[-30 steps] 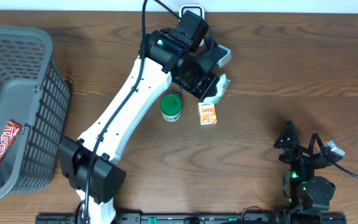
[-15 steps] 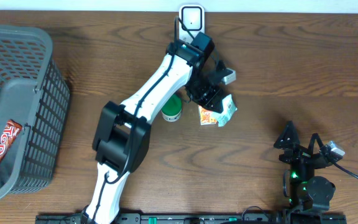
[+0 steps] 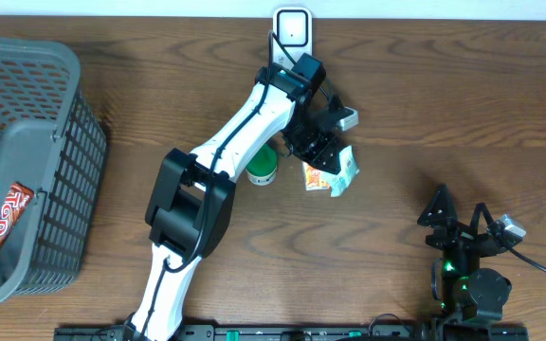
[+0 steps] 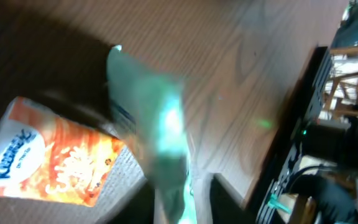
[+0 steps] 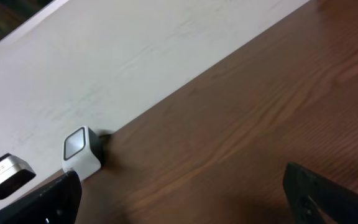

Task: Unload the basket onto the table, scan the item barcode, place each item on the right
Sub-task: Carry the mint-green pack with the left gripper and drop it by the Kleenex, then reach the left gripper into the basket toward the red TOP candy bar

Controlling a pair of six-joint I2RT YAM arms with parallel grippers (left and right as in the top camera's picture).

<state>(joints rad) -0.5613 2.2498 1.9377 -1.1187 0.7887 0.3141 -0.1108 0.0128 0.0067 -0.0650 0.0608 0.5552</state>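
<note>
The left gripper (image 3: 327, 152) has its fingers parted a little, though the wrist view's a blur. The pale green packet (image 3: 346, 169) sits between them, against the orange tissue pack (image 3: 315, 177), with the scanner (image 3: 292, 26) further back. The right gripper (image 3: 459, 216) is spread wide, well apart.

Table (image 3: 444, 114): dark brown wood, visible grain, matte finish; lighting even, shadows soft; far edge butts against a white wall (image 5: 135, 56); wall surface shows faint scuffs and streaks.
</note>
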